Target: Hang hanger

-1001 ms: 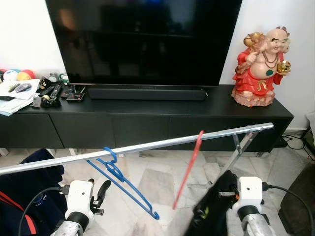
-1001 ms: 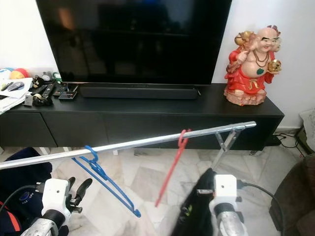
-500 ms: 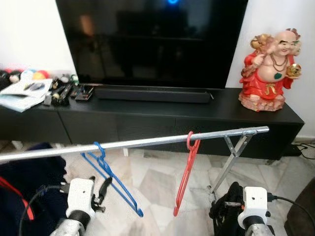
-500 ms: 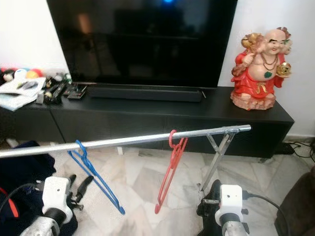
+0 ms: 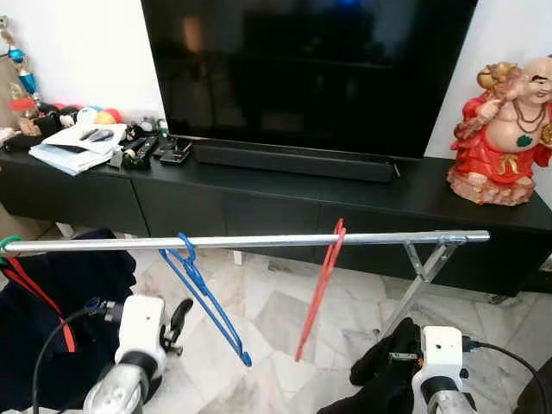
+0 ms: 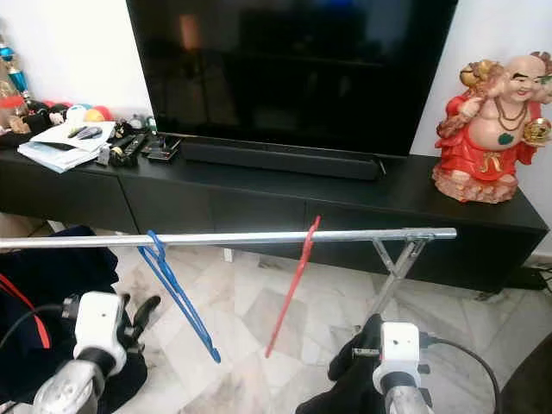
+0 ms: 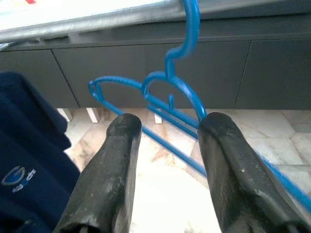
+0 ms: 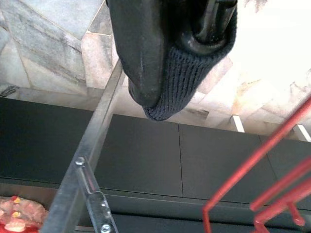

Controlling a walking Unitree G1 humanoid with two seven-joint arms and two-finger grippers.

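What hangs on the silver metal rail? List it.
On the silver metal rail: a blue plastic hanger, a red plastic hanger, and dark navy clothing at its left end, whose own hanger is mostly covered.

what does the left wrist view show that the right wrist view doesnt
Left wrist view: the blue hanger hooked on the metal rail, seen between the left gripper's open fingers, plus a navy garment. Right wrist view: the right gripper holding dark knit fabric, the red hanger and the rack's leg. Both share the black cabinet front and marble floor.
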